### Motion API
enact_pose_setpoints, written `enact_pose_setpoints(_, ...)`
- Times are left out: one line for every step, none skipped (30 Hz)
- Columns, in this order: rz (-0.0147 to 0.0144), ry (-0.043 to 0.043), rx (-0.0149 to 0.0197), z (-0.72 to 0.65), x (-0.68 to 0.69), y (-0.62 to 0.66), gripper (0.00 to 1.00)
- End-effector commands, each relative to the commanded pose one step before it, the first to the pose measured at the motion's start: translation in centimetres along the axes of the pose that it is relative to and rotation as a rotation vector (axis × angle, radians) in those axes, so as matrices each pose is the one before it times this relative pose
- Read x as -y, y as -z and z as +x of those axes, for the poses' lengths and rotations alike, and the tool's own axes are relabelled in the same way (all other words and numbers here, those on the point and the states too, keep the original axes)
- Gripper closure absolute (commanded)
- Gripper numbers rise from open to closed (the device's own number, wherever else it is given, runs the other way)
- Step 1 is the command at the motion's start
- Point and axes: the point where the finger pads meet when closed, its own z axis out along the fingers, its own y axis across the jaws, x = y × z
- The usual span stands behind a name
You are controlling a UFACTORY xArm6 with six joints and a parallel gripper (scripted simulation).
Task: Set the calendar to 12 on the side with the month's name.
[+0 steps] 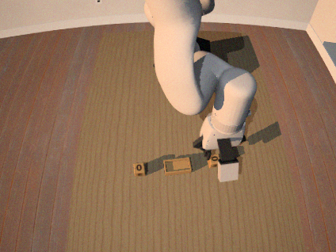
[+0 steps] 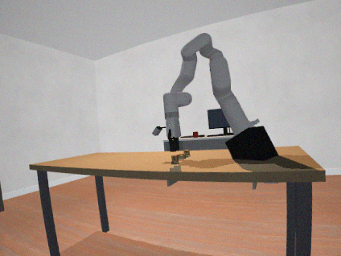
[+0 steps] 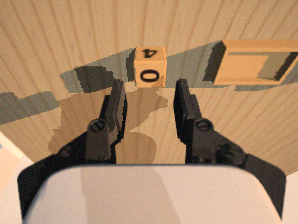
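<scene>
A wooden tray [image 1: 177,166] lies flat on the table and holds nothing; it also shows at the upper right of the wrist view [image 3: 255,62]. One number cube [image 1: 139,169] stands on the table left of the tray with 0 on top. The other cube [image 1: 214,161] stands right of the tray; in the wrist view [image 3: 150,67] it shows a 0 and a 4. My gripper [image 3: 150,92] is open and empty, low over the table, its fingertips just short of this cube and lined up with it. It also shows in the exterior view [image 2: 174,144].
The arm's black base block [image 2: 251,143] sits at the right end of the table. The wrist camera's white housing [image 1: 227,171] hangs just right of the near cube. The arm's shadow falls to the right of the near cube and by the base.
</scene>
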Motion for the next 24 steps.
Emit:
enact_pose_setpoints(0.00000, -0.00056, -0.00390, 0.165, 0.026, -0.467, 0.53)
enact_pose_setpoints(-0.00005, -0.00001, -0.00004, 0.008, 0.000, -0.104, 0.53)
enact_pose_setpoints(-0.00001, 0.00000, -0.00001, 0.006, 0.000, -0.099, 0.53)
enact_pose_setpoints(0.00003, 0.00000, 0.00002, 0.004, 0.001, -0.093, 0.53)
enact_pose_setpoints(0.00005, 0.00001, 0.00004, 0.003, 0.001, -0.087, 0.53)
enact_pose_setpoints(0.00000, 0.00000, 0.00000, 0.005, 0.000, -0.078, 0.53)
enact_pose_setpoints(-0.00004, -0.00001, -0.00003, 0.005, 0.000, -0.070, 0.53)
enact_pose_setpoints(0.00000, 0.00000, 0.00000, 0.000, 0.000, 0.000, 0.53)
enact_pose_setpoints(0.00000, 0.00000, 0.00000, 0.000, 0.000, 0.000, 0.53)
enact_pose_setpoints(-0.00002, 0.00000, -0.00002, 0.004, 0.000, -0.064, 0.53)
enact_pose_setpoints(-0.00001, 0.00000, -0.00001, 0.003, 0.000, -0.057, 0.53)
enact_pose_setpoints(0.00000, 0.00000, 0.00000, 0.003, 0.000, -0.050, 0.53)
enact_pose_setpoints(0.00001, 0.00000, 0.00001, 0.002, 0.000, -0.044, 0.53)
enact_pose_setpoints(0.00002, 0.00000, 0.00001, 0.002, 0.000, -0.037, 0.53)
enact_pose_setpoints(0.00002, 0.00000, 0.00001, 0.001, 0.000, -0.031, 0.53)
enact_pose_setpoints(0.00002, 0.00000, 0.00001, 0.001, 0.000, -0.025, 0.53)
enact_pose_setpoints(0.00001, 0.00000, 0.00001, 0.001, 0.000, -0.020, 0.53)
enact_pose_setpoints(0.00001, 0.00000, 0.00001, 0.000, 0.000, -0.015, 0.53)
enact_pose_setpoints(0.00001, 0.00000, 0.00001, 0.000, 0.000, -0.010, 0.53)
enact_pose_setpoints(0.00001, 0.00000, 0.00000, 0.000, 0.000, -0.006, 0.53)
enact_pose_setpoints(0.00000, 0.00000, 0.00000, 0.000, 0.000, -0.003, 0.53)
enact_pose_setpoints(0.00000, 0.00000, 0.00000, 0.000, 0.000, -0.001, 0.53)
enact_pose_setpoints(0.00000, 0.00000, 0.00000, 0.000, 0.000, 0.000, 0.53)
enact_pose_setpoints(0.00000, 0.00000, 0.00000, 0.000, 0.000, 0.000, 0.53)
